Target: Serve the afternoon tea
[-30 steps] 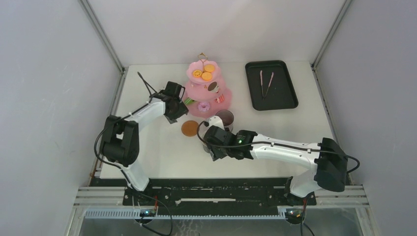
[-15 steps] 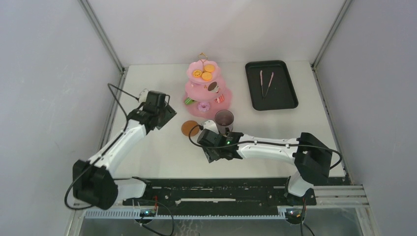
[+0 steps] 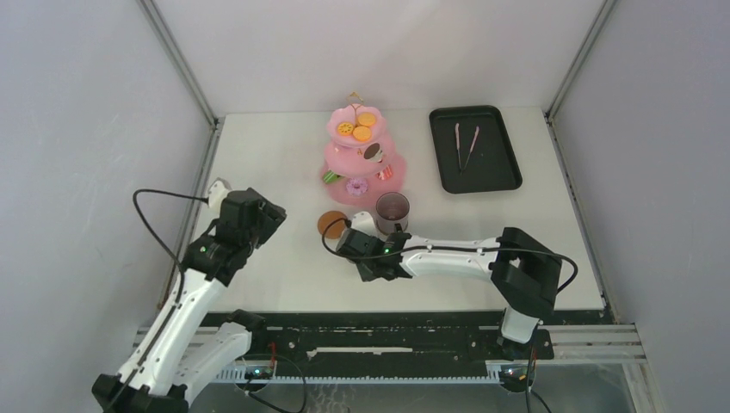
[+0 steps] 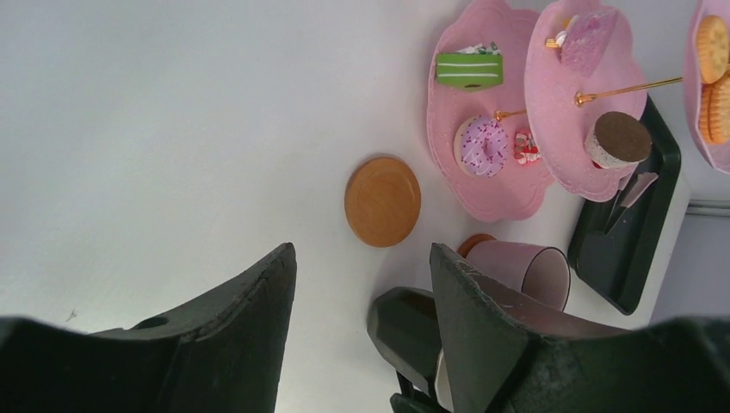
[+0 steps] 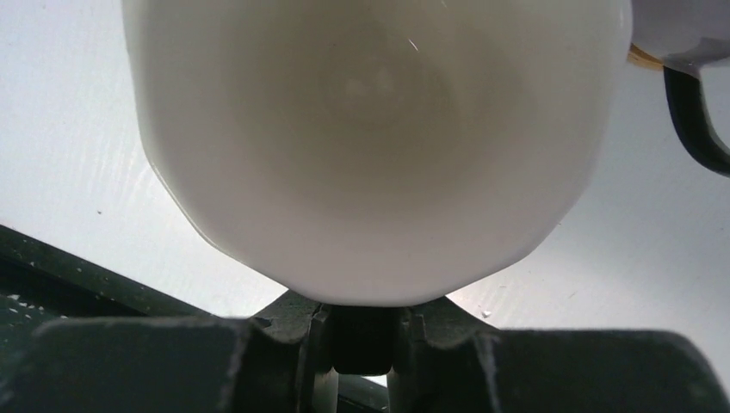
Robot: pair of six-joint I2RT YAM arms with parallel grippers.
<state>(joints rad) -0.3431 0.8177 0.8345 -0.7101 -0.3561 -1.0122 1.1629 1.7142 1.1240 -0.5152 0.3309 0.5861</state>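
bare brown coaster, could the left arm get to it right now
Probably yes: the left gripper is open, with only table between it and the bare coaster. The right gripper, holding a mug, crowds its far side.

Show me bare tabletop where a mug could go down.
Bare: the table's left half between left gripper and coaster, and the strip between mug and black tray. Crowded: coaster, mug, right gripper holding a white cup, cake stand's front.

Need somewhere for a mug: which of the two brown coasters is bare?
The left coaster, fully visible beside the pink stand; the other coaster is mostly hidden under the dark mug.
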